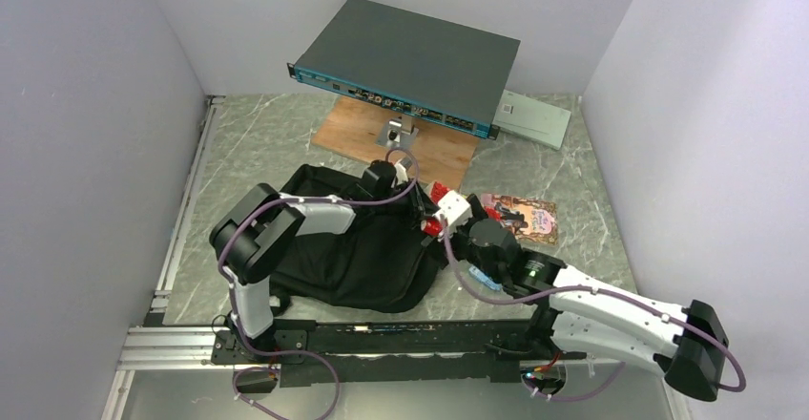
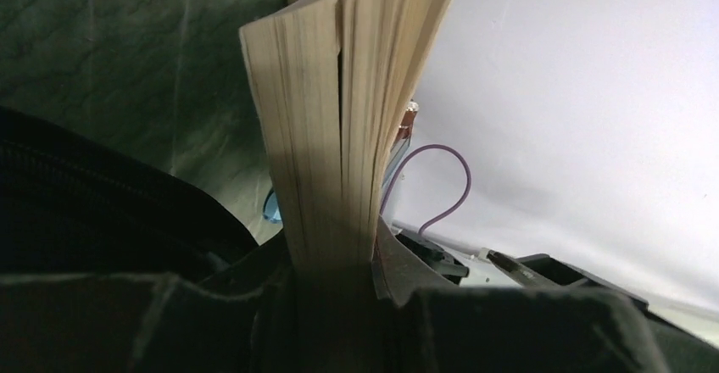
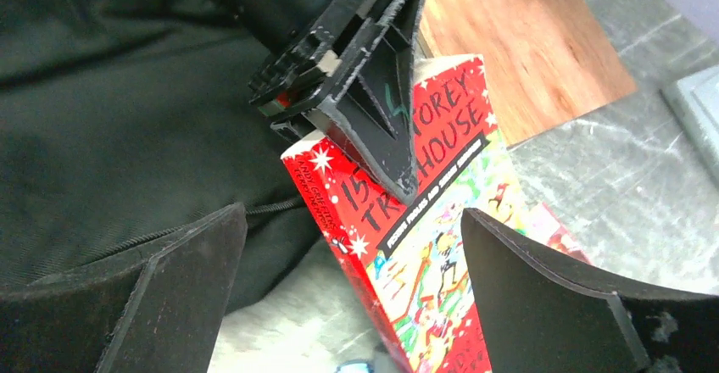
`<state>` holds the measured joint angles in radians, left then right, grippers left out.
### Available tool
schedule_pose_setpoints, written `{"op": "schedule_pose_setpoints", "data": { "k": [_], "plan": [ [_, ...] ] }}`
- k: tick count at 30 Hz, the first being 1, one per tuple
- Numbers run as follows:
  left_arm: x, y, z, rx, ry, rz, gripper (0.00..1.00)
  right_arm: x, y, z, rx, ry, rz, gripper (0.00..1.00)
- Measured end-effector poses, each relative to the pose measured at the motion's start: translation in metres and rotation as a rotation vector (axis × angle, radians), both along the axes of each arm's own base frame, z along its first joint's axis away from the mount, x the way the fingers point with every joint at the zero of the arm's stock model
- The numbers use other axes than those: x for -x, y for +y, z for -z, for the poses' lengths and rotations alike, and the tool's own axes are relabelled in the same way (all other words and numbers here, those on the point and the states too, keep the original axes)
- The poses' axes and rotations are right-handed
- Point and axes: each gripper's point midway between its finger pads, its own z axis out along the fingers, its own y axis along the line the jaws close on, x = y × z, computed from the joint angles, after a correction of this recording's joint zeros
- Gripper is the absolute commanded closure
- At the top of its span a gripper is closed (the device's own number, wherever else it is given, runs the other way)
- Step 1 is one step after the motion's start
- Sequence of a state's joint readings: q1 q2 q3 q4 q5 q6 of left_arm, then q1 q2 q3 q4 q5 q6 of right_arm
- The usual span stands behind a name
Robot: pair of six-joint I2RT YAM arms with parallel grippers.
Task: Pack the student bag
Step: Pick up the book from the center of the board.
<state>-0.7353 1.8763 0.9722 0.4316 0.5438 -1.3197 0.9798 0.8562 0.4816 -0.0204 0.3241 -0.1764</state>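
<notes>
The student bag [image 1: 343, 258] lies flat beneath the left gripper [image 2: 335, 301], which is clamped on a red book [image 3: 424, 254] that seems to stand upright. The right gripper [image 3: 352, 220] is released, its fingers spread either side of that book.

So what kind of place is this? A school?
Most likely a lab's robot test booth, not a school: plain white walls box in a marbled table, a left arm and a right arm are bolted to a rail at its near edge, and a grey rack-mount device sits at the back.
</notes>
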Motion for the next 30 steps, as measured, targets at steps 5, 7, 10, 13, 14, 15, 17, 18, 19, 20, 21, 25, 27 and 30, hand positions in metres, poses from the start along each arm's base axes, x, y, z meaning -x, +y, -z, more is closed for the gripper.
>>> {"op": "schedule_pose_setpoints", "data": {
  "k": [5,7,10,13,14,15,17,18,19,20,21,25,27,30],
  "plan": [
    [-0.005,0.014,-0.031,0.014,-0.122,0.011,1.0,0.008,-0.006,-0.038,-0.211,0.112,0.13,0.0],
    [-0.004,0.025,-0.051,0.022,-0.203,0.021,1.0,0.012,-0.009,-0.052,-0.287,0.151,0.176,0.0],
    [0.001,0.041,-0.08,0.034,-0.33,0.03,1.0,0.016,-0.013,-0.063,-0.367,0.202,0.225,0.0],
    [0.015,0.063,-0.104,0.059,-0.44,0.043,1.0,0.015,-0.022,-0.061,-0.422,0.262,0.301,0.0],
    [0.021,0.072,-0.11,0.072,-0.466,0.047,1.0,0.012,-0.026,-0.06,-0.441,0.283,0.329,0.0],
    [0.025,0.079,-0.113,0.082,-0.485,0.048,1.0,0.009,-0.029,-0.059,-0.458,0.302,0.356,0.0],
    [0.034,0.097,-0.115,0.086,-0.523,0.035,1.0,0.002,-0.037,-0.058,-0.499,0.339,0.396,0.0],
    [0.038,0.106,-0.114,0.082,-0.535,0.028,1.0,-0.003,-0.042,-0.058,-0.524,0.354,0.416,0.0],
    [0.04,0.113,-0.115,0.08,-0.546,0.021,1.0,-0.006,-0.045,-0.058,-0.552,0.367,0.427,0.0],
    [0.04,0.12,-0.116,0.074,-0.553,0.009,1.0,-0.009,-0.05,-0.059,-0.578,0.377,0.44,0.0],
    [0.04,0.126,-0.118,0.073,-0.56,0.002,1.0,-0.011,-0.052,-0.059,-0.601,0.393,0.439,0.0],
    [0.044,0.144,-0.136,0.113,-0.607,-0.017,1.0,-0.011,-0.037,-0.068,-0.702,0.467,0.32,0.0],
    [0.049,0.148,-0.15,0.153,-0.639,-0.012,1.0,-0.003,-0.02,-0.067,-0.763,0.526,0.206,0.0],
    [0.062,0.147,-0.17,0.23,-0.659,0.031,1.0,0.012,0.002,-0.066,-0.848,0.64,0.055,0.03]
  ]
}}
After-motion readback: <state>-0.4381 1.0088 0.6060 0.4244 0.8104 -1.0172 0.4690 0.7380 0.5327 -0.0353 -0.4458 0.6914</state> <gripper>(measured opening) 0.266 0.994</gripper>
